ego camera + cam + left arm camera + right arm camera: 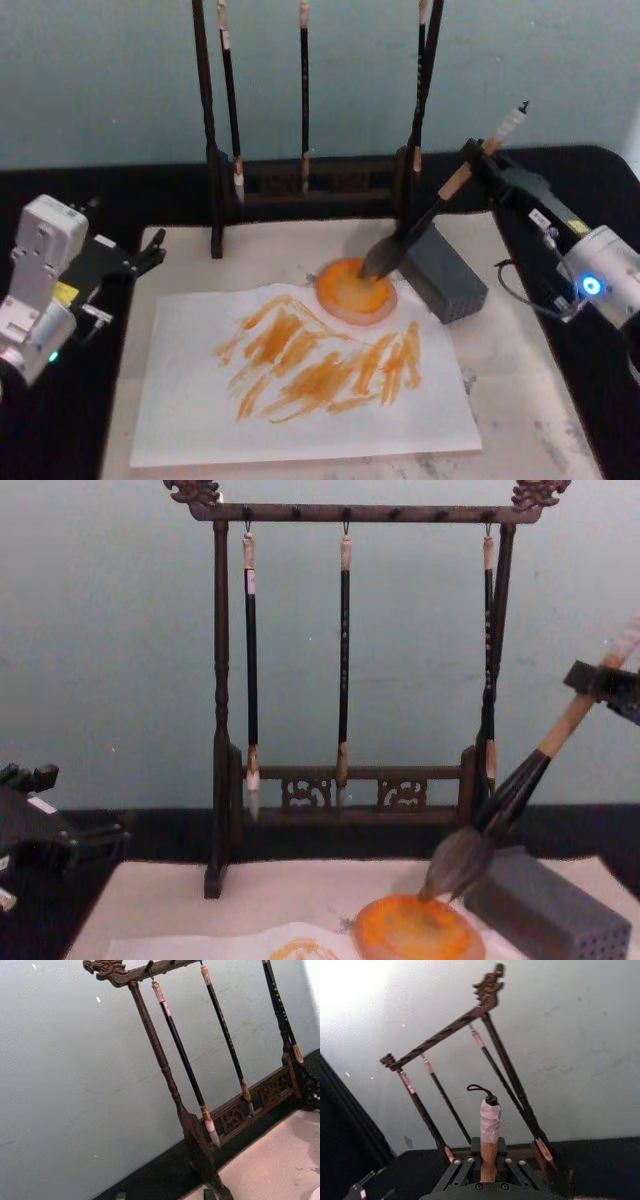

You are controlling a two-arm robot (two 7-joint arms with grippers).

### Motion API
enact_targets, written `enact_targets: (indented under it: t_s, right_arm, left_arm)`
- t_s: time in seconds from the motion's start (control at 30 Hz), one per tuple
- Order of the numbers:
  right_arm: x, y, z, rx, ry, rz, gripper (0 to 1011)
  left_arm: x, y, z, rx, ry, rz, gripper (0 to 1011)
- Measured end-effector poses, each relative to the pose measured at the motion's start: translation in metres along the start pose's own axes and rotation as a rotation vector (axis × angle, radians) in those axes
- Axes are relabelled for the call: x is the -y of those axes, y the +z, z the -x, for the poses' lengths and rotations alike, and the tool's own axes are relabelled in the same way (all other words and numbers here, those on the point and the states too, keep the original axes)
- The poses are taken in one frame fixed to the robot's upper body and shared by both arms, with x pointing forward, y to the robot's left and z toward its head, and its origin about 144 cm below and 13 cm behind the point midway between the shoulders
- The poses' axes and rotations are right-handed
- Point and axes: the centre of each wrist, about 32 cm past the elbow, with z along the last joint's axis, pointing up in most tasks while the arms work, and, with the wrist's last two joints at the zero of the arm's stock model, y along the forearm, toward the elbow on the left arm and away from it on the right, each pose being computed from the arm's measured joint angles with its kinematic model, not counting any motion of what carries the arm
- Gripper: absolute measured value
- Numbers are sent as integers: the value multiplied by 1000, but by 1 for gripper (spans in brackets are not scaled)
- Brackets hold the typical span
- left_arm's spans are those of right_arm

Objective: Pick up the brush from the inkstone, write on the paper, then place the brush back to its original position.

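The brush (440, 205) slants down from upper right, and its dark tuft (458, 865) touches the back part of the round orange inkstone (355, 292). My right gripper (480, 155) is shut on the tan handle near the white end cap (490, 1119); the right wrist view shows the fingers (462, 1166) pressed to both sides of the handle. In front of the inkstone lies the white paper (180, 410), covered with several orange strokes. At the table's left edge my left gripper (150, 252) is parked and open, holding nothing.
A grey rectangular block (450, 275) sits just right of the inkstone, under the brush's neck. A dark wooden rack (345, 513) with three thin hanging brushes stands behind. A beige mat (520, 400) lies under the paper, on a black table.
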Motion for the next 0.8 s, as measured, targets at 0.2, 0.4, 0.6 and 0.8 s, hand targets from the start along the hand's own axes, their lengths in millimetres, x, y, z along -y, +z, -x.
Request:
enact_targets:
  t_s: [0.2,0.4,0.6,0.8]
  right_arm:
    - [-10,-2,-9,-77,-13,20,175]
    - [-20,-5,-16,-137,-15,39,175]
    - [-26,-8,-21,-162,-21,50,175]
    - [-30,-11,-25,-174,-28,61,175]
  left_arm:
    - [0,0,0,0,0,0,1001]
    - [0,0,0,0,0,0,1001]
    - [0,0,0,0,0,0,1001]
    - [0,0,0,0,0,0,1001]
